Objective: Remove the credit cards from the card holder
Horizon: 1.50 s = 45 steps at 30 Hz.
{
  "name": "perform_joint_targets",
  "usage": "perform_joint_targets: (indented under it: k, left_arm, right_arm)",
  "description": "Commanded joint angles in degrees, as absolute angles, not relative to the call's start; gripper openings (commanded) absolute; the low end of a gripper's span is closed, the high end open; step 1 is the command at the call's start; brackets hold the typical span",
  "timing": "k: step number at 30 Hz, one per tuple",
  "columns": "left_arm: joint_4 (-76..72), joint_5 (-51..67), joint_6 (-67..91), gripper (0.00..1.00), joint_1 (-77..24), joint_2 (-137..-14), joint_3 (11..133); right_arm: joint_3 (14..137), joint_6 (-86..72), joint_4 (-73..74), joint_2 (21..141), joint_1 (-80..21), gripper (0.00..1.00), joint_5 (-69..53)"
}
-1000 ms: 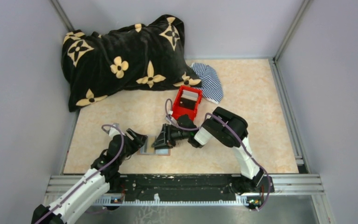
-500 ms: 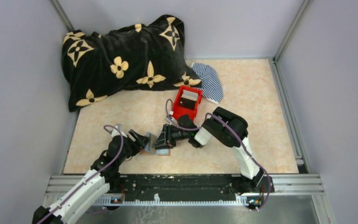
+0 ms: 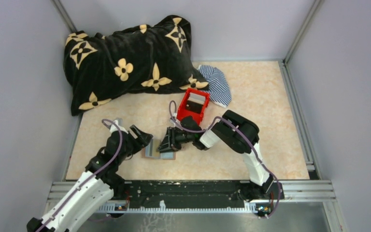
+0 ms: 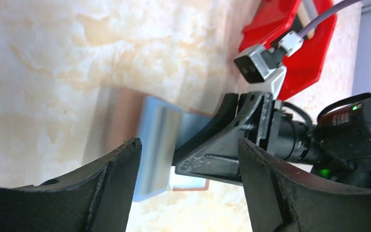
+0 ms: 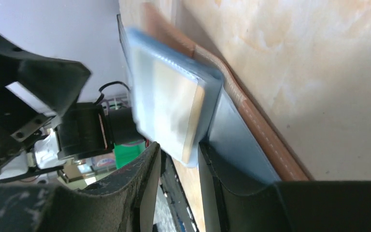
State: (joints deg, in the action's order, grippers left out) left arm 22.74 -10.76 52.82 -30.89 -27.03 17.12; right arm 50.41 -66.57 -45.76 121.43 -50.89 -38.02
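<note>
The card holder (image 3: pixel 157 155), reddish-brown leather, lies open on the table between both arms. Its brown edge (image 5: pixel 263 133) runs beside a blue-grey lining. A blue-lined flap of the card (image 5: pixel 166 104) holder stands tilted up, and it shows blurred in the left wrist view (image 4: pixel 155 145). My right gripper (image 5: pixel 178 154) is open by a narrow gap, with the flap's lower corner at its mouth and one finger (image 5: pixel 232 188) on the lining. My left gripper (image 4: pixel 189 151) is open wide, hovering just left of the flap (image 3: pixel 150 150) with nothing between its fingers.
A red open-top box (image 3: pixel 193 107) stands just behind the right gripper (image 3: pixel 166 144). A black flower-patterned blanket (image 3: pixel 125 63) fills the back left, with a striped cloth (image 3: pixel 217 84) beside it. The metal rail (image 3: pixel 193 187) runs along the near edge.
My left gripper has lifted up from the holder and opened slightly. The right gripper's jaws have narrowed around the flap's corner.
</note>
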Motion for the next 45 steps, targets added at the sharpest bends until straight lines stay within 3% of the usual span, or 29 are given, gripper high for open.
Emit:
perform_joint_targets:
  k: [1, 5, 17, 22, 25, 32, 34, 37, 45]
  left_arm:
    - [26.6, -14.2, 49.3, 0.79, -31.2, -31.0, 19.9]
    - [20.6, -9.8, 51.6, 0.8, -31.1, -32.6, 14.0]
    - [12.3, -6.4, 52.9, 0.78, -31.1, -35.6, 6.1]
    - [9.6, -4.3, 52.4, 0.77, -31.2, -40.0, 6.4]
    - [9.5, -3.7, 51.8, 0.76, -31.2, -42.2, 7.2]
    - [9.1, -0.4, 50.7, 0.79, -31.2, -49.4, 9.4]
    - [8.6, 0.1, 50.6, 0.78, -31.2, -49.7, 9.0]
    - [8.4, 0.7, 50.7, 0.78, -31.2, -49.2, 8.6]
    - [10.4, -1.4, 50.8, 0.78, -31.2, -46.4, 9.1]
  right_arm:
    - [52.6, -62.0, -41.7, 118.9, -51.0, 0.36, -34.6]
    - [53.0, -61.5, -41.4, 119.2, -51.0, 0.24, -34.5]
    - [54.7, -61.4, -41.4, 120.6, -50.9, 0.21, -35.2]
    - [54.7, -61.4, -41.5, 120.5, -50.9, 0.1, -35.2]
    - [55.0, -61.2, -41.0, 120.5, -50.9, 0.09, -35.2]
    - [57.6, -58.7, -34.5, 120.6, -50.9, 0.28, -34.3]
    - [58.0, -58.7, -34.4, 120.7, -51.0, 0.21, -34.2]
    - [58.3, -58.5, -33.8, 120.5, -51.0, 0.01, -33.6]
    - [55.2, -58.3, -33.9, 117.6, -51.0, 0.0, -32.7]
